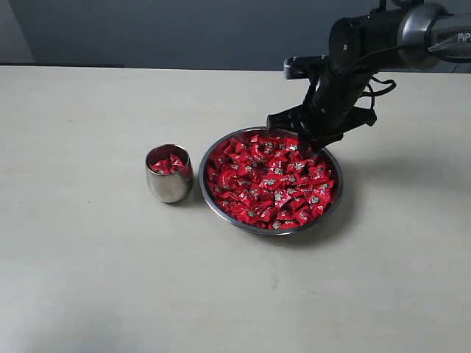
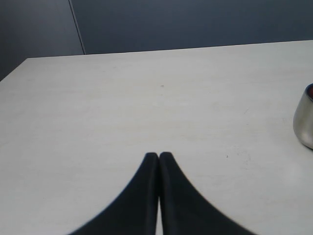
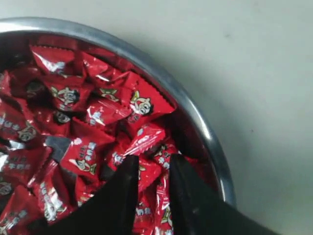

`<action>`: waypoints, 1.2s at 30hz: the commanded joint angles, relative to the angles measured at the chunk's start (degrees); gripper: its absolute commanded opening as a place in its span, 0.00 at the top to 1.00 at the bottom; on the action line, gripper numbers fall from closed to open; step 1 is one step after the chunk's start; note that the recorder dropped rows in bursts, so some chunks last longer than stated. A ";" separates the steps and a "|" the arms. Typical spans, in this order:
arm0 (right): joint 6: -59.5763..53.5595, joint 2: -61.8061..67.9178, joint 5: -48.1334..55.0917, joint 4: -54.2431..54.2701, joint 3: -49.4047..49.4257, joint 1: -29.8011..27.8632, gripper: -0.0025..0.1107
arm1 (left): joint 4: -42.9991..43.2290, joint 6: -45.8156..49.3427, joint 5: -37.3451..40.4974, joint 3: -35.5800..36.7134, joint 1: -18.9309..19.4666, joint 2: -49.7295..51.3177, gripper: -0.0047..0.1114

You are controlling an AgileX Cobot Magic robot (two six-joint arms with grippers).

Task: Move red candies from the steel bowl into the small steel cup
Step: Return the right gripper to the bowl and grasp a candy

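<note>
The steel bowl [image 1: 274,232] sits at mid-table, heaped with red candies [image 1: 268,180]. To its left stands the small steel cup [image 1: 168,185], with a few red candies [image 1: 168,163] inside. My right gripper [image 1: 310,142] hovers above the pile at the bowl's far right side. In the right wrist view its fingers [image 3: 152,164] stand a narrow gap apart, just inside the bowl's rim [image 3: 195,117]. No red candy is pinched between them. My left gripper [image 2: 158,155] is shut and empty over bare table, with the cup's side [image 2: 305,120] at that view's edge.
The pale table [image 1: 81,265] stretches round the bowl and cup. A dark wall [image 1: 184,29] runs behind its far edge. The right arm's dark body [image 1: 383,37] hangs over the back right. The left arm is out of the exterior view.
</note>
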 commanded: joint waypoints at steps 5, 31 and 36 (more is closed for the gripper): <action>2.75 0.31 0.71 0.38 0.05 -0.43 0.66 | 0.11 -0.11 -0.55 0.11 0.09 -0.27 0.96; 25.91 7.57 15.93 -1.63 -19.66 4.79 0.67 | 0.11 -0.11 -0.55 0.11 0.09 -0.27 0.96; 29.40 9.53 21.64 -4.75 -22.08 4.79 0.67 | 0.11 -0.11 -0.55 0.11 0.09 -0.27 0.96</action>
